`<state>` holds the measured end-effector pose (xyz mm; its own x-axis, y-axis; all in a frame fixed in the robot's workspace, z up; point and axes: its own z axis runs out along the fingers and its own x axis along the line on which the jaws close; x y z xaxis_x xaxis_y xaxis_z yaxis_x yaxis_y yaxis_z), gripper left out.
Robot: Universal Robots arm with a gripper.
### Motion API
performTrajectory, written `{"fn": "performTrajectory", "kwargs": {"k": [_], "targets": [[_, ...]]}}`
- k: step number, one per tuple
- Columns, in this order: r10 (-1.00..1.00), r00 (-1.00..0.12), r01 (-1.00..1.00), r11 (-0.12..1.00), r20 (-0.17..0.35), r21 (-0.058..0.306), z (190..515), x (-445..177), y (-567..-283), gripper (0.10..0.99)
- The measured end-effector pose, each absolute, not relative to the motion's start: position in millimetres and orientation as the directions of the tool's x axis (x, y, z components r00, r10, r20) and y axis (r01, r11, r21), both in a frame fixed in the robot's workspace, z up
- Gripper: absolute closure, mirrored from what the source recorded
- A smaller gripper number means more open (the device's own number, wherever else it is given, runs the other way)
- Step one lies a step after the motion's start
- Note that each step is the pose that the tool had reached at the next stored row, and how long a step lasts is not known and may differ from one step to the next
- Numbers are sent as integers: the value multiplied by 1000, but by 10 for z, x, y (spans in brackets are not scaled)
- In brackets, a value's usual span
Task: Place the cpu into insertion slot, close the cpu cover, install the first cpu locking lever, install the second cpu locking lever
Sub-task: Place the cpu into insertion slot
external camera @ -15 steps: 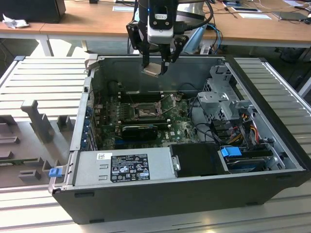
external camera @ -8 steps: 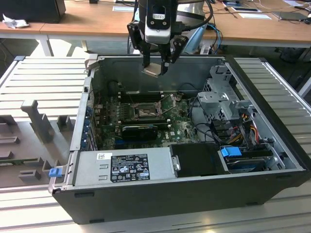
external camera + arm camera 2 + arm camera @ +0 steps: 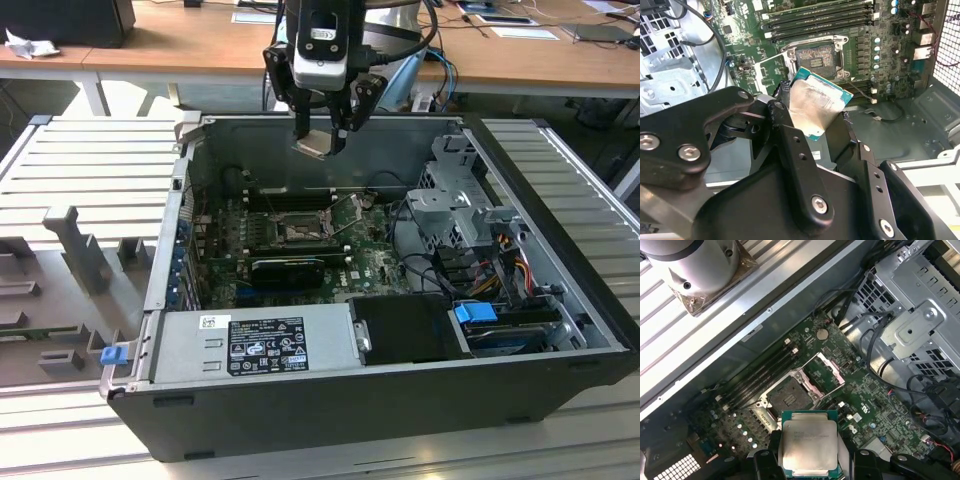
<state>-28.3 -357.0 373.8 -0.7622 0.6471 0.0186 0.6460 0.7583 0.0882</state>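
Cpu (image 3: 807, 445), flat silvery-grey square with green rim, clamped at its edges by the black gripper (image 3: 318, 138), above the dark-gridded insertion slot (image 3: 787, 397)

in the second wrist view the gripper (image 3: 813, 117) hides two edges of the cpu (image 3: 812, 102), and the cpu covers part of the insertion slot (image 3: 815, 56) frame. the picture's edge cuts off the gripper.

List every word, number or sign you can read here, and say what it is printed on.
No text reads clearly.
The power supply label: print too small.
The cpu, held by the end effector: faint lines on top, unreadable.
The green board: markings too small.
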Motion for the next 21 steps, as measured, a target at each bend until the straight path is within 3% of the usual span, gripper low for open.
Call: {"fn": "performTrajectory", "kwargs": {"k": [21], "targets": [[726, -688, 724, 685, 13, 82, 3711, -282, -3570, 557]]}}
